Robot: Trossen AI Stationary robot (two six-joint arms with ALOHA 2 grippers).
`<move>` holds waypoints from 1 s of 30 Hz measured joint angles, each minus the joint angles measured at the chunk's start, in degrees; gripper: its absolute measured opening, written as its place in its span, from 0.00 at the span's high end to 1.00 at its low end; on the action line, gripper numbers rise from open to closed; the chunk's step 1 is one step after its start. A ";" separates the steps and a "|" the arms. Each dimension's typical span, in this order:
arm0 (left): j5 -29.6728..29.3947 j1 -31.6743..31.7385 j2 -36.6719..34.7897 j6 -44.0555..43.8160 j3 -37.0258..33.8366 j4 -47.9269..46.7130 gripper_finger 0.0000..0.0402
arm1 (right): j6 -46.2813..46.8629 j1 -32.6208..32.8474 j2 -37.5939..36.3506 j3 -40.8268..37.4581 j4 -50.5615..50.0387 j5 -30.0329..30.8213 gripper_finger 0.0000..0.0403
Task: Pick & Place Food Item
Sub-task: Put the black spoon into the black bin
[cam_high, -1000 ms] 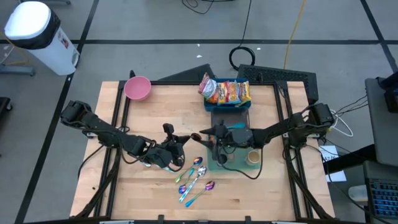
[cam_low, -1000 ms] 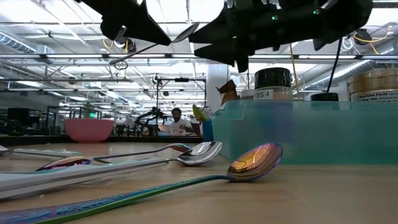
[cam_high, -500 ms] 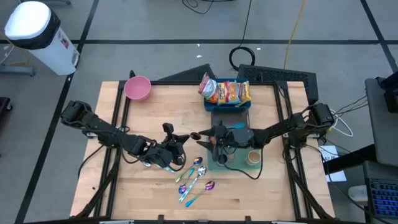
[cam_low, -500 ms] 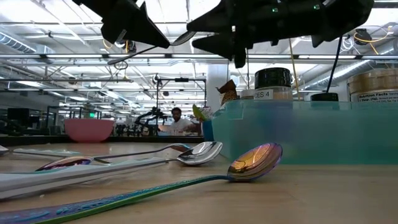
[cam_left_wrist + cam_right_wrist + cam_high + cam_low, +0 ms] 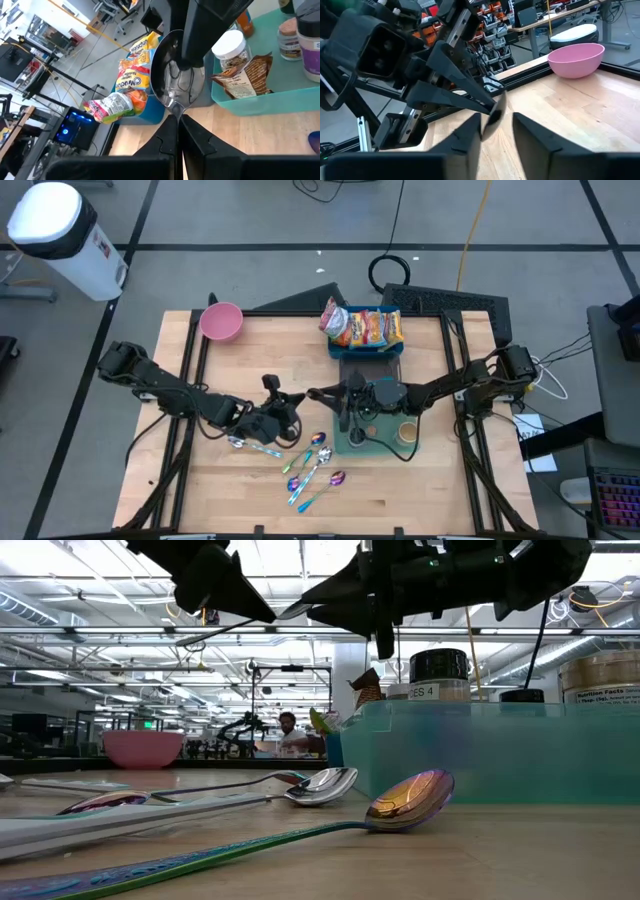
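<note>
**Spoon held between two grippers above the table**

The left gripper (image 5: 283, 418) is clamped tight on the handle of a silver spoon (image 5: 176, 81), which it holds up off the table at mid-table. The spoon's long axis runs from the left fingers out toward the right arm, bowl end leading. The right gripper (image 5: 322, 399) sits right at that bowl: in the right wrist view its two fingers (image 5: 462, 136) stand on either side of the spoon bowl with a narrow gap, close to it but not plainly pressing on it. So the spoon lies straight ahead of both grippers, and the coming move, a handover as I judge it, turns on the right fingers staying lined up across the bowl.

The food sits beyond. Bright snack bags (image 5: 364, 327) fill a blue bin (image 5: 366, 351) at the far edge of the table, well apart from both grippers. Nearer, a teal tray (image 5: 373, 445) under the right arm holds jars and a brown packet (image 5: 246, 76). The right arm is the nearer one to both.

Several loose spoons (image 5: 315, 467) lie on the table just below the grippers, and a pink bowl (image 5: 221, 321) stands at the far left corner. Nothing blocks the gap between the grippers.
</note>
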 joint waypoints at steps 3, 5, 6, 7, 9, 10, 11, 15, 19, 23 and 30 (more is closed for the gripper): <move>0.69 0.17 0.00 -1.03 0.00 -0.02 0.99 | -0.46 -0.08 0.00 -0.02 -0.14 -0.11 0.88; 1.72 0.17 -0.06 -1.86 0.00 0.14 0.98 | -1.93 -0.08 0.00 -0.21 -0.72 0.29 0.96; 2.12 0.15 -0.11 -2.72 0.00 0.29 0.97 | -2.96 -0.10 0.04 -0.24 -0.83 0.42 0.97; 2.47 0.11 -0.11 -3.38 0.00 0.31 0.95 | -3.44 -0.09 0.04 -0.24 -0.82 0.38 0.98; 3.57 0.11 -0.11 -4.43 0.00 0.28 0.91 | -3.52 -0.06 0.04 -0.24 -0.80 0.38 0.99; 3.86 0.10 -0.11 -4.75 0.00 0.28 0.88 | -3.87 -0.08 0.04 -0.22 -0.81 0.25 0.99; 3.94 0.03 -0.07 -4.75 0.00 0.27 0.85 | -4.51 -0.10 0.04 -0.19 -0.88 0.08 1.00; 4.01 -1.03 -0.27 -4.00 0.00 0.33 0.71 | -7.15 0.00 -2.28 -0.13 -3.54 -0.30 1.00; 3.01 -2.55 -2.57 -4.72 0.00 0.39 0.59 | -9.46 0.33 -8.36 -0.64 -9.28 0.02 1.00; 2.98 -3.26 -4.61 -9.26 0.00 -2.68 0.50 | -12.83 1.45 -14.36 -4.58 -10.76 5.05 1.00; 3.30 -3.86 -5.45 -17.58 -1.40 -12.46 0.42 | -11.88 0.20 -28.47 -15.73 -18.01 12.45 1.00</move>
